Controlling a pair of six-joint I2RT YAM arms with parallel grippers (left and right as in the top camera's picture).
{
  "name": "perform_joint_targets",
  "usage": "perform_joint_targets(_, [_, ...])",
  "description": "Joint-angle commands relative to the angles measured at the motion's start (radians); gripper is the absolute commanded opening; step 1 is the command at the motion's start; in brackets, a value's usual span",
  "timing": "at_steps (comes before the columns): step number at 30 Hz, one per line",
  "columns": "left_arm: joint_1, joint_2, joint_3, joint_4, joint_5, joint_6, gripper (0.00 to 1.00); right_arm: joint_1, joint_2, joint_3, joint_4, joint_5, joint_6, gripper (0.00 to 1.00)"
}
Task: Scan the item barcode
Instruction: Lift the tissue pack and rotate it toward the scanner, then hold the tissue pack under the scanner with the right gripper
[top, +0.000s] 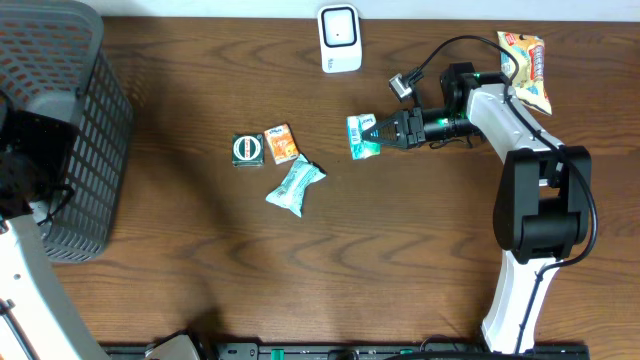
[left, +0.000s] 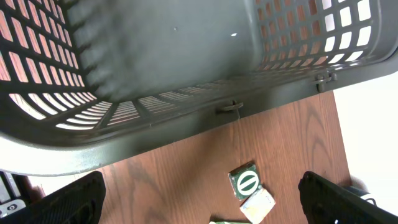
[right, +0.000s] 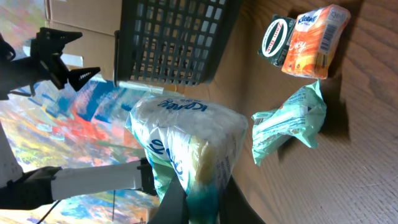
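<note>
While the right gripper pinches one end of a blue-and-white pack, its jaws are pressed tight on the wrapper, and the arm reaches leftward from the right side of the table. In the right wrist view the pack fills the middle of the frame, standing out from the fingers. It sits on the near side of the white scanner at the table's far edge, close to it but not touching.

Left of the pack, three things lie on the wood: an orange packet, a green packet just beside it, and a teal pouch a little nearer. A snack bag lies in the far right corner, behind the right arm.

On the far left, the left gripper hangs by the dark basket with its jaws spread wide and nothing between them; the basket's mesh wall fills most of its view.
</note>
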Motion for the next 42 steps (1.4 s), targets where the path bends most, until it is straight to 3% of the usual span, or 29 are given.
perform_joint_targets(1, [0.004, 0.0, 0.003, -0.003, -0.006, -0.002, 0.97, 0.011, -0.026, -0.004, 0.006, -0.009, 0.008, 0.01])
perform_joint_targets(6, [0.004, 0.0, 0.003, -0.003, -0.006, -0.002, 0.98, 0.034, -0.026, -0.004, 0.056, 0.109, 0.109, 0.02])
perform_joint_targets(10, [0.004, 0.0, 0.003, -0.003, -0.006, -0.002, 0.98, 0.085, -0.026, -0.003, 0.171, 0.489, 0.395, 0.01])
perform_joint_targets(12, [0.004, 0.0, 0.003, -0.003, -0.006, -0.002, 0.98, 0.112, -0.026, 0.008, 0.198, 0.655, 0.454, 0.01])
perform_joint_targets(19, [0.004, 0.0, 0.003, -0.003, -0.006, -0.002, 0.98, 0.201, -0.026, 0.241, 0.149, 1.266, 0.449, 0.01])
perform_joint_targets(23, [0.004, 0.0, 0.003, -0.003, -0.006, -0.002, 0.98, 0.235, -0.025, 0.351, 0.219, 1.455, 0.402, 0.01])
perform_joint_targets(32, [0.004, 0.0, 0.003, -0.003, -0.006, -0.002, 0.98, 0.266, 0.016, 0.406, 0.593, 1.537, 0.207, 0.01])
perform_joint_targets(35, [0.004, 0.0, 0.003, -0.003, -0.006, -0.002, 0.98, 0.282, 0.051, 0.406, 0.785, 1.542, 0.004, 0.01])
perform_joint_targets(36, [0.004, 0.0, 0.003, -0.003, -0.006, -0.002, 0.98, 0.291, 0.08, 0.406, 0.892, 1.546, -0.136, 0.01])
perform_joint_targets(42, [0.004, 0.0, 0.003, -0.003, -0.006, -0.002, 0.98, 0.315, 0.179, 0.406, 1.085, 1.565, -0.479, 0.01])
